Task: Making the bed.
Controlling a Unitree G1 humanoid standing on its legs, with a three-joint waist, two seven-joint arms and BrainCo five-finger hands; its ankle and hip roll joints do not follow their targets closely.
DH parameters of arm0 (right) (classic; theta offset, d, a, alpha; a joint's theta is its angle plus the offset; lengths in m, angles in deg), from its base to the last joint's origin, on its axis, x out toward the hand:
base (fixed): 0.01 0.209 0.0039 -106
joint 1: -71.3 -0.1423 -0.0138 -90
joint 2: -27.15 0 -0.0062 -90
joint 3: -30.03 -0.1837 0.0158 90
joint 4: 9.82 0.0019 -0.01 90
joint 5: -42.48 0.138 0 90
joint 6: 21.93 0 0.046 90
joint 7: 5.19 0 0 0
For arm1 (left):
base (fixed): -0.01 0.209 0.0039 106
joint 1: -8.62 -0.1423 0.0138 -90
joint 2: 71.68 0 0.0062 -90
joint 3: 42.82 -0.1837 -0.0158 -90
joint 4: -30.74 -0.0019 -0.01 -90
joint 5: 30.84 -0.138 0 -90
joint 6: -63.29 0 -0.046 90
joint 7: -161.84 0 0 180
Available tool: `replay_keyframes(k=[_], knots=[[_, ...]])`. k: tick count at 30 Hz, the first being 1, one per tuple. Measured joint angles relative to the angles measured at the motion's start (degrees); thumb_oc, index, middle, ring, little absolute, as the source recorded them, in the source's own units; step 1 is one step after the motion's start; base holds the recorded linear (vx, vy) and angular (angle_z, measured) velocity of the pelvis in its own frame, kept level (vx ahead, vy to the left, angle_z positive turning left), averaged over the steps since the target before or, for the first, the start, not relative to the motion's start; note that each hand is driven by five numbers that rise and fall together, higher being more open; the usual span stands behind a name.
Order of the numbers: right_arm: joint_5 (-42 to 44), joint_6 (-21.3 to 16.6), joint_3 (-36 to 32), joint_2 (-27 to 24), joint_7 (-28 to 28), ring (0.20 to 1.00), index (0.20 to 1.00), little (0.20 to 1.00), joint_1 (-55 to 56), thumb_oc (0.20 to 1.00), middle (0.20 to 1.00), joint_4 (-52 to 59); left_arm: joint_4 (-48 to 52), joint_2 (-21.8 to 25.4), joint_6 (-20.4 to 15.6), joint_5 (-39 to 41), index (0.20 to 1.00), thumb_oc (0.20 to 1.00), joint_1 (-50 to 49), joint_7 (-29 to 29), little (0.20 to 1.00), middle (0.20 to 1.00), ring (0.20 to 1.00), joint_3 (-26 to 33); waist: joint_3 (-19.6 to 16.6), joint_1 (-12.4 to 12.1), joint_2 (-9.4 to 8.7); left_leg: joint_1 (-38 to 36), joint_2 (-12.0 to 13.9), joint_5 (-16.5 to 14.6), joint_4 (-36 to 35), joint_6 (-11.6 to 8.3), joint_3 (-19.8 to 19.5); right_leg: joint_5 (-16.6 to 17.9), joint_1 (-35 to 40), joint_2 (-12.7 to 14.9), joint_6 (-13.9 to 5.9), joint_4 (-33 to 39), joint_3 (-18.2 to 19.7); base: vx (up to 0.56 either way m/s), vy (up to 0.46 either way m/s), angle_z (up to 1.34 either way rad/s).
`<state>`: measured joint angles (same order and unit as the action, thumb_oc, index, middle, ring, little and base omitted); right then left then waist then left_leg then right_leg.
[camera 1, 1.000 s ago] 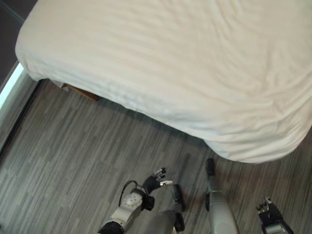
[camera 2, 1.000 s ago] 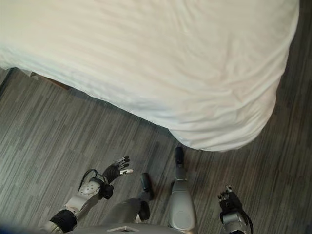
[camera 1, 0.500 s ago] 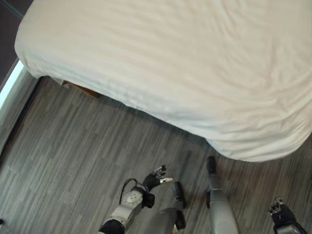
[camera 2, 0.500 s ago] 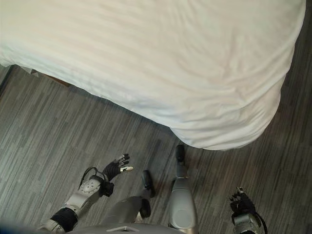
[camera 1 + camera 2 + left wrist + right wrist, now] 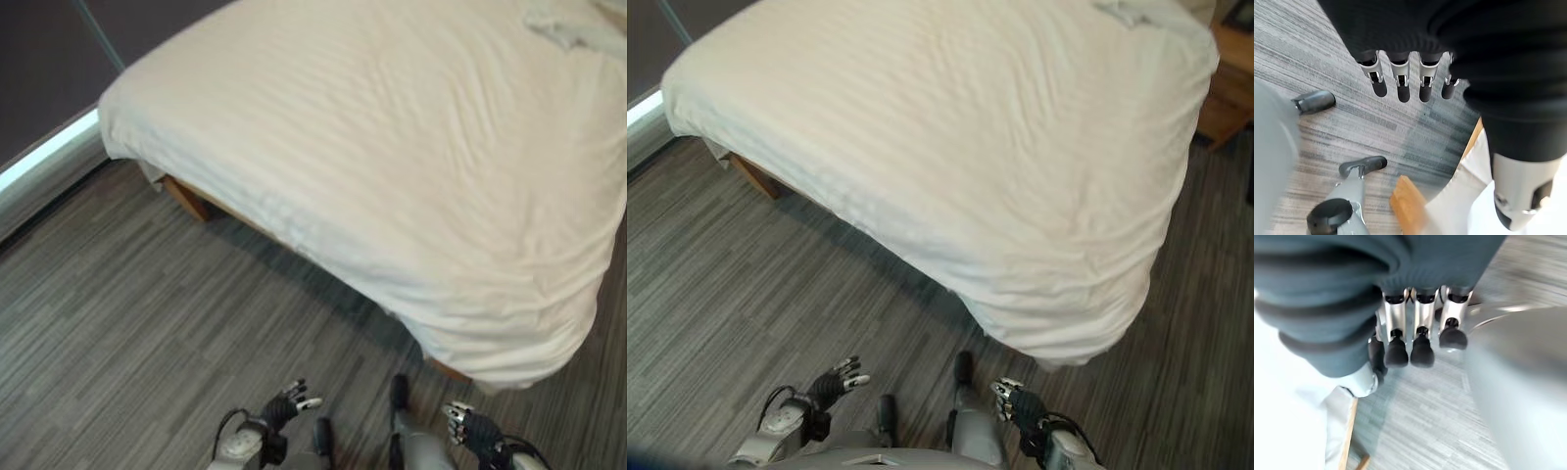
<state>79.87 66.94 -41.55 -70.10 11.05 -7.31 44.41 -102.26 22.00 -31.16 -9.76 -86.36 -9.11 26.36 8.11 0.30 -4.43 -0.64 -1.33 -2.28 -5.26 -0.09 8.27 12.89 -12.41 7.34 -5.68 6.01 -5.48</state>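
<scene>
A grey, wood-grain plank floor point(image 5: 147, 323) runs across the near part of the room, meeting a dark wall point(image 5: 49, 69) with a pale strip along its base at the far left. On it stands the bed point(image 5: 950, 147), by far the biggest thing here, set at a slant so that one corner juts toward the robot. A white sheet point(image 5: 392, 166) with faint woven stripes covers the whole mattress and hangs over the near edge; it lies mostly smooth, with soft creases gathering toward the near corner, where it bulges down over the side. Beneath the draped edge a brown wooden bed frame point(image 5: 186, 199) shows at the left end, and a strip of the same wood shows under the near corner in the left wrist view point(image 5: 1409, 205). At the far right end of the mattress lies a small rumpled heap of white cloth point(image 5: 573, 24). Beyond the bed's far right corner stands a brown wooden nightstand point(image 5: 1227, 83).

Both arms hang low, well short of the bed and touching nothing. The left robot hand point(image 5: 838, 380) hovers above the floor with its fingers spread and fairly straight, its thumb held apart; its own wrist view shows the fingers point(image 5: 1401, 81) extended side by side over the planks. The right robot hand point(image 5: 1017, 403) is just below the bed's near corner, its fingers curled nearly closed, empty, as its wrist view shows too point(image 5: 1420, 340).
</scene>
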Motion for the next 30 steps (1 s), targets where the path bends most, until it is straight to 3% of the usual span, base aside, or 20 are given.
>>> replay_keyframes(k=[1,2,10,15,18,19,22,23,24,25,27,29,30], knots=[[-0.82,-0.21,-0.1,-0.29,0.23,0.373,0.373,0.373,0.35,0.373,0.373,0.74,0.01,0.32,0.0,0.0,1.0,1.0,-0.06,0.05,1.0,1.0,1.0,-0.01,-0.87,-0.15,-0.25,0.03,-0.07,-0.06,0.0,0.09,-0.11,0.0,0.03,0.1,0.01,0.05,-0.07,0.03,0.042,0.11],[-1.32,0.01,-0.24,-0.53,0.33,1.0,1.0,1.0,-0.04,1.0,1.0,2.1,0.17,0.74,0.02,0.0,1.0,1.0,0.16,0.09,1.0,1.0,1.0,0.38,-1.58,-0.57,-0.73,-0.49,-0.16,-0.1,-0.01,0.15,-0.36,-0.08,0.75,0.25,-0.1,-0.02,-0.28,0.03,0.041,0.09],[-1.36,-1.1,-4.7,3.28,-2.95,1.0,1.0,1.0,1.15,1.0,1.0,9.23,4.64,-0.07,-0.11,0.08,1.0,1.0,0.19,-1.44,1.0,1.0,1.0,1.54,-5.16,-0.28,-0.81,-2.2,-0.6,-0.16,-0.03,0.23,-0.81,-1.06,2.55,0.58,-0.67,0.17,-0.26,0.01,0.048,0.02],[-5.11,-1.5,-2.13,1.89,-3.29,1.0,1.0,1.0,2.11,1.0,1.0,10.37,5.22,0.04,-0.17,0.1,1.0,1.0,0.22,-1.98,1.0,1.0,1.0,1.45,-6.41,-0.19,-1.59,-2.5,-0.97,-0.14,-0.02,0.31,-0.23,-1.17,2.56,0.73,-0.59,0.2,0.82,-0.05,0.067,-0.05],[-9.05,-1.67,-1.56,1.83,-3.39,1.0,1.0,1.0,2.86,1.0,1.0,10.43,5.16,0.39,-0.16,0.01,1.0,1.0,0.16,-2.14,1.0,1.0,1.0,1.27,-6.78,0.01,-2.27,-2.44,-1.4,0.04,-0.02,0.6,0.83,-1.16,1.83,0.78,-0.85,0.2,2.82,-0.05,0.065,-0.18],[-10.17,-1.68,-1.52,1.82,-3.39,1.0,1.0,1.0,3.16,1.0,1.0,10.33,5.18,0.46,-0.18,0.01,1.0,1.0,0.21,-2.29,1.0,1.0,1.0,1.19,-6.74,0.39,-2.29,-2.44,-1.51,0.11,0.0,0.71,1.88,-1.92,1.6,0.73,-1.83,0.2,3.37,-0.1,0.11,-0.27],[-10.5,-1.84,-2.2,1.82,-3.46,1.0,1.0,1.0,4.67,1.0,1.0,10.83,5.09,0.62,-0.27,0.03,1.0,1.0,0.34,-2.7,1.0,1.0,1.0,1.14,-6.38,1.64,-3.14,-2.48,-3.03,0.03,0.08,0.95,4.11,-1.82,0.15,0.59,-2.03,0.11,7.5,-0.24,0.073,-0.5],[-10.52,-1.99,-2.3,1.74,-3.56,1.0,1.0,1.0,4.09,1.0,1.0,11.08,4.95,0.71,-0.34,0.05,1.0,1.0,0.26,-3.31,1.0,1.0,1.0,1.3,-5.34,2.58,-2.1,-1.37,-1.28,0.32,0.13,1.93,7.9,-5.22,-1.43,-0.02,-6.43,-0.21,8.65,-0.41,0.032,-1.06],[-10.53,-2.05,-2.31,1.74,-3.55,1.0,1.0,1.0,3.56,1.0,1.0,10.99,4.89,0.65,-0.31,0.06,1.0,1.0,0.79,-3.48,1.0,1.0,1.0,1.51,-4.74,2.86,-1.27,0.01,-0.08,0.17,0.65,2.25,9.3,-5.07,-3.49,-0.96,-6.64,-2.18,7.84,-0.37,0.027,-1.03],[-10.56,-2.01,-2.34,1.7,-3.61,1.0,1.0,1.0,2.89,1.0,1.0,11.15,4.46,0.36,-0.35,0.07,1.0,1.0,2.33,-3.88,1.0,1.0,1.0,1.43,-3.64,3.49,-0.95,1.72,1.51,0.24,1.86,2.31,11.05,-5.47,-6.13,-2.1,-6.68,-8.95,5.3,-0.21,0.033,-0.68],[-10.59,-1.93,-2.31,1.46,-3.97,1.0,1.0,1.0,1.85,1.0,1.0,12.11,2.56,0.76,-0.26,-0.02,1.0,1.0,5.09,-4.2,1.0,1.0,1.0,1.42,-1.46,3.94,0.55,2.51,4.87,0.44,3.03,2.45,13.24,-8.68,-7.77,-2.64,-4.93,-21.51,-1.5,-0.15,-0.009,-0.62],[-11.23,-2.12,-2.14,0.74,-4.1,1.0,1.0,1.0,1.1,1.0,1.0,12.36,2.25,0.56,-0.31,-0.03,1.0,1.0,5.77,-4.23,1.0,1.0,1.0,0.95,-0.72,3.41,1.92,0.87,7.62,0.52,3.23,2.49,16.47,-12.44,-3.18,-0.91,-5.08,-26.37,-5.75,-0.12,-0.071,-0.98],[-12.49,-2.12,-2.22,0.56,-4.11,1.0,1.0,1.0,0.89,1.0,1.0,12.3,2.23,0.52,-0.38,-0.02,1.0,1.0,5.79,-4.24,1.0,1.0,1.0,0.99,-0.62,2.92,2.14,0.25,7.82,0.44,3.19,2.43,16.89,-12.79,-0.64,-0.37,-5.48,-25.1,-5.67,-0.12,-0.085,-0.96]])
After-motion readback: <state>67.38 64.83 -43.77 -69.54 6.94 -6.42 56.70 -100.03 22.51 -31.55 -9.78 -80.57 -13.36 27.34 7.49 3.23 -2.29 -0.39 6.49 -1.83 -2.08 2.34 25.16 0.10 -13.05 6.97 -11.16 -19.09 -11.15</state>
